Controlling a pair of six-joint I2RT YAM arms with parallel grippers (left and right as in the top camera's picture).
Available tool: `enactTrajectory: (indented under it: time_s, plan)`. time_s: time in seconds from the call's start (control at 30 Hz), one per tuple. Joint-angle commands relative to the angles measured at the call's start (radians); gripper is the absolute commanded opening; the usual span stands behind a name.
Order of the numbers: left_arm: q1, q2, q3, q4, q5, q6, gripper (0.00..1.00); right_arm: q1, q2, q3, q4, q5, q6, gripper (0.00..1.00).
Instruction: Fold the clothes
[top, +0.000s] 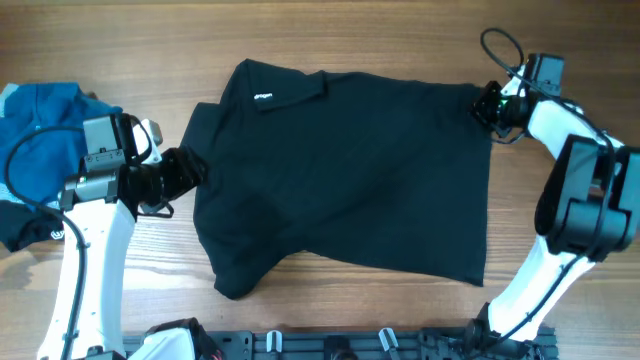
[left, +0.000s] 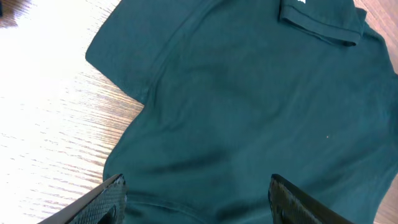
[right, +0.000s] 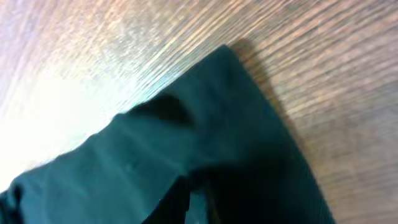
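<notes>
Here I am with the black shirt (top: 350, 170) spread flat across the middle of the bench (top: 400, 30). Its collar (top: 290, 88) points toward the left, and a small white logo (top: 264, 97) sits just beside the collar.

My left gripper (top: 190, 170) is at the shirt's left side, raised well above the wood, right at the cloth's edge. In the left wrist view my two fingers (left: 102, 202) stand wide apart and released. They grip nothing, and shirt fabric lies in the gap between them. Beyond them a sleeve (left: 121, 53) lies flat on the bench.

Over on the right, my right gripper (top: 487, 103) is at the shirt's far right corner, toward the far right corner of the bench. From the right wrist, that corner (right: 227, 59) lies on the wood grain and the fabric rises in a fold close to the lens. It is dark cloth against dark fingers down there, but they are nearly closed on it.

A blue polo (top: 45, 125) lies bunched at the left edge of the bench, beside my left arm and well apart from the shirt.
</notes>
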Motion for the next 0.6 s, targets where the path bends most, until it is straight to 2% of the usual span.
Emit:
enactTrajectory:
  time_s: [0.0,0.13,0.2,0.3,0.33,0.4,0.43,0.53,0.57]
  plan:
    - [-0.001,-0.011,0.016,-0.001,0.013,0.012,0.73,0.002,0.093,0.014,0.077,0.052,0.124,0.11]
    - [-0.001,-0.011,0.016,0.026,0.013,0.009,0.73,0.002,0.209,0.018,0.351,0.08,0.27,0.07]
    - [-0.001,-0.011,0.016,0.061,0.013,0.008,0.76,0.002,0.218,0.037,0.43,0.077,0.333,0.05]
    - [-0.01,-0.011,0.016,0.114,0.035,0.009,0.79,-0.004,0.217,0.139,0.43,-0.016,0.243,0.08]
    - [-0.023,-0.011,0.016,0.134,0.034,0.01,0.81,-0.013,0.214,0.196,0.388,-0.103,0.197,0.16]
    - [-0.059,-0.007,0.016,0.196,0.034,0.01,0.84,-0.034,0.181,0.296,0.248,-0.309,0.13,0.37]
    - [-0.081,0.001,0.015,0.24,0.029,0.011,0.84,-0.04,0.157,0.319,0.189,-0.369,0.099,0.42]
    - [-0.134,0.098,0.016,0.353,0.027,0.033,0.75,-0.044,-0.002,0.328,-0.028,-0.427,-0.02,0.46]
    - [-0.145,0.158,0.016,0.4,0.027,0.062,0.69,-0.039,-0.08,0.328,-0.14,-0.412,-0.06,0.47]
